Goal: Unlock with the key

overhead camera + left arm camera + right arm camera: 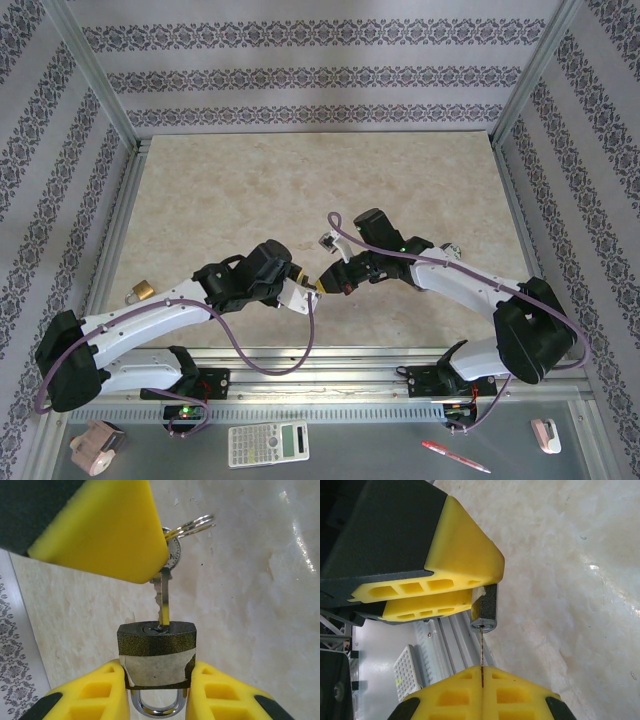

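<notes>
A dark padlock [156,655] with a torn paper label is clamped between the yellow fingers of my left gripper [156,680], keyhole facing away and steel shackle toward the wrist. My right gripper [482,672] is shut on a silver key [164,597], whose tip sits in the keyhole. Most of the blade is still outside the lock, and a key ring [197,525] hangs off the key's head. In the right wrist view the thin key blade [482,647] runs up into the padlock [487,607]. From above, the left gripper [308,290] and right gripper [333,279] meet above the table's front middle.
A brass padlock [140,291] lies near the table's left edge, and a small metallic object [452,249] lies beside the right arm. An aluminium rail [330,360] borders the near edge. Below it lie a calculator [268,444], a pen [455,456] and a tape roll [97,447].
</notes>
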